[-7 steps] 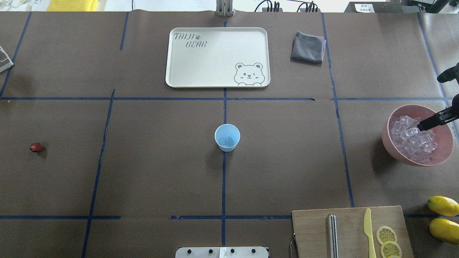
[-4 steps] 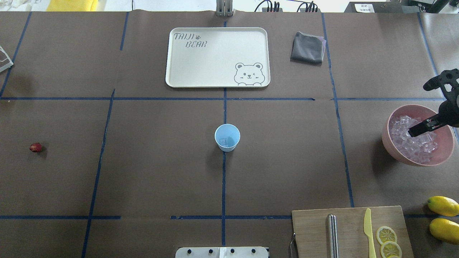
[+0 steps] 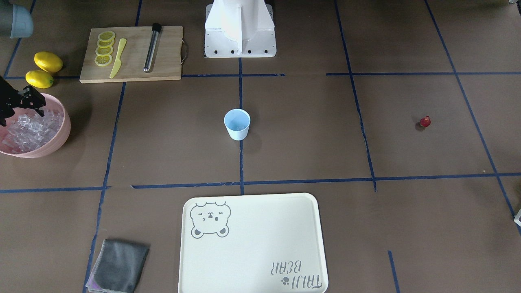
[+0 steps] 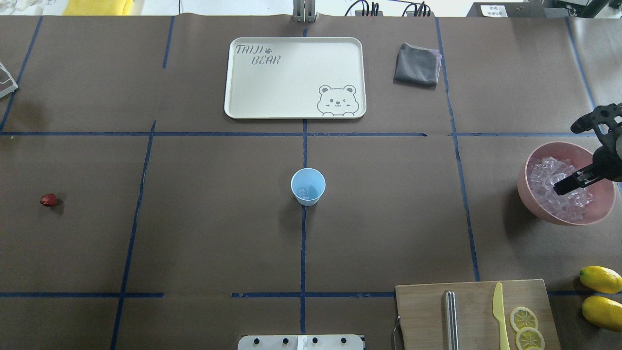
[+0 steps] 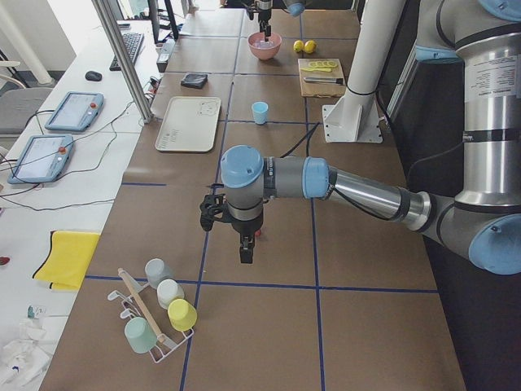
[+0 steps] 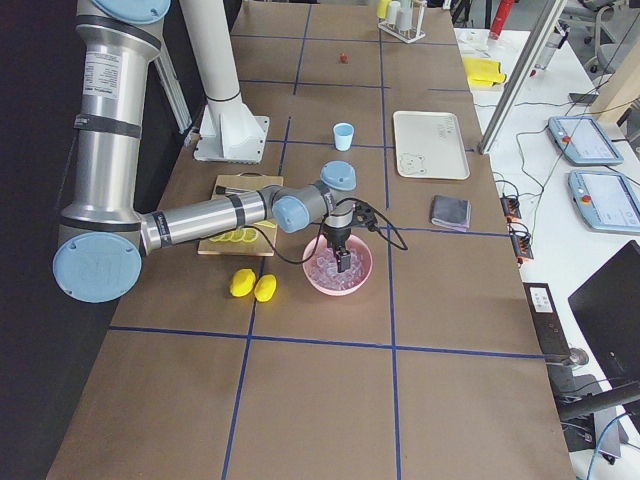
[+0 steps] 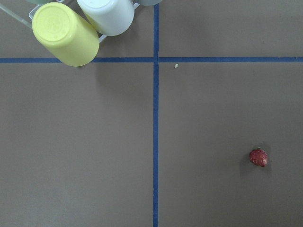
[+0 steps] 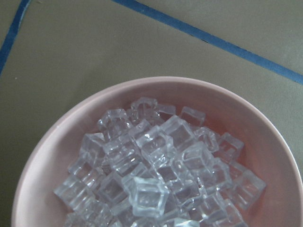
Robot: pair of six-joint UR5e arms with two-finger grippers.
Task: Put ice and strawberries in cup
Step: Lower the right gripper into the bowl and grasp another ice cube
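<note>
The light-blue cup stands upright at the table's centre, with a clear cube on its bottom. A heap of ice fills the pink bowl at the right edge, and the right wrist view shows the ice from close above. My right gripper hangs open over the bowl, both fingers still above the heap. The red strawberry lies alone far left and also shows in the left wrist view. My left gripper hovers near it; I cannot tell whether it is open or shut.
A cream tray and a grey cloth lie at the far side. A cutting board with a yellow knife, lemon slices and a metal rod sits near right, beside two lemons. A rack of upturned cups stands at the left end.
The right gripper has swung further in over the bowl. Its lower finger has shifted toward the near side of the ice heap, and its upper finger shows more fully.
</note>
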